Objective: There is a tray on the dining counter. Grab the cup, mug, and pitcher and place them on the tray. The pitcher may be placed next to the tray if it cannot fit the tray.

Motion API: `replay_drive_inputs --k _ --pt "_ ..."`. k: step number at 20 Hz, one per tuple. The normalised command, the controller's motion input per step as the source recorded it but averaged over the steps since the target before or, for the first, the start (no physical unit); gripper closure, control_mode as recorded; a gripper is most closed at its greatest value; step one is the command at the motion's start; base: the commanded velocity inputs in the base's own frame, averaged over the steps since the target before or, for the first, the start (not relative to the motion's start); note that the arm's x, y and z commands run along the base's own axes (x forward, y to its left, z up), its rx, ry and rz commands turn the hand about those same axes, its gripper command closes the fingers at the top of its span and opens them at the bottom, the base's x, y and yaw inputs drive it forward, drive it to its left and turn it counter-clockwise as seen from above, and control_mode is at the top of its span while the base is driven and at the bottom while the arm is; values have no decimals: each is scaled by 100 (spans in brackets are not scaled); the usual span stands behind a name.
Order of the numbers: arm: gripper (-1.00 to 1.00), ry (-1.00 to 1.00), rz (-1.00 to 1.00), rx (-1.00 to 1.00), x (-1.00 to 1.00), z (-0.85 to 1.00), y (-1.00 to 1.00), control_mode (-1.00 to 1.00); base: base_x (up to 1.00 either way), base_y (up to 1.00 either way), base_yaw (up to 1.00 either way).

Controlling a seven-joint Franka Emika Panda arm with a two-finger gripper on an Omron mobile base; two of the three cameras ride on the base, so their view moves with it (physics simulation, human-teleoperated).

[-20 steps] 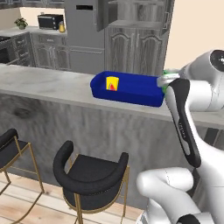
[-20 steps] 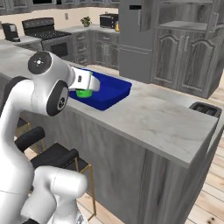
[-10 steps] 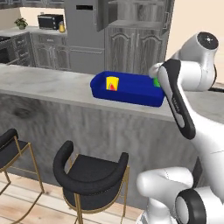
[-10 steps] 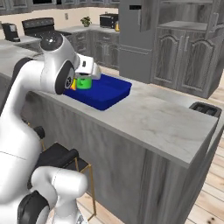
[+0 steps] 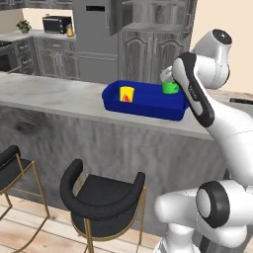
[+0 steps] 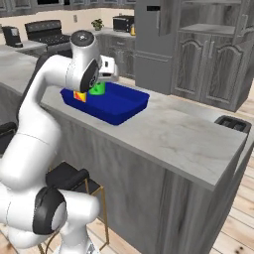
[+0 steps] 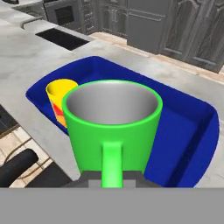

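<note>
A pale grey stone dining counter (image 5: 59,96) with a dark wood-grain front is observed, on which a blue tray (image 5: 148,106) is set near its middle.

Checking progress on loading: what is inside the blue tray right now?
The yellow cup stands inside the tray. The green mug, held by its handle, hangs over the tray; the floor beneath it is hidden.
</note>
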Motion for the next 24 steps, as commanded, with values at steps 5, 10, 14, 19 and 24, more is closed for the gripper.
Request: replay_drive_inputs --k 5,10,14,19,24 --pt "100 0 17 -3 44 -41 14 -100 0 0 0" --pt "100 0 12 -1 48 -30 22 -100 0 0 0" --pt "100 0 7 0 60 -15 3 -100 0 0 0" --pt "100 1 3 0 41 -3 0 -100 0 0 0" --pt "100 2 2 0 38 0 0 -100 0 0 0"
